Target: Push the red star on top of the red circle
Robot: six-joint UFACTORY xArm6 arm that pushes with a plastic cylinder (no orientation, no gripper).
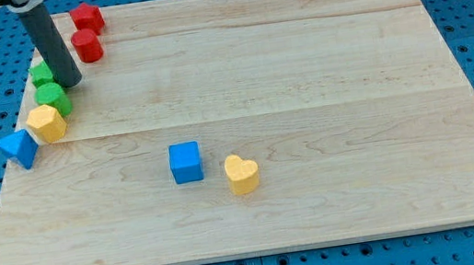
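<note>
The red star (88, 18) sits at the far top-left corner of the wooden bench (302, 67), and the red circle (87, 45) lies directly below it toward the view's bottom, the two touching or very nearly so. My tip (70, 82) rests on the bench just below and to the left of the red circle, close beside it but apart from it. There are no jaws on this arm, only the dark rod, so nothing is clamped. Left of the red circle, partly hidden behind the rod, is a green block (42, 73), with a second green block (53, 98) just under it. Farther from the red circle, a yellow block (47, 123) touches that second green block, and a blue triangular block (18, 147) hangs at the bench's left edge. Well away from the red circle, toward the view's bottom right, a blue cube (185, 162) sits near a yellow heart (242, 174).
</note>
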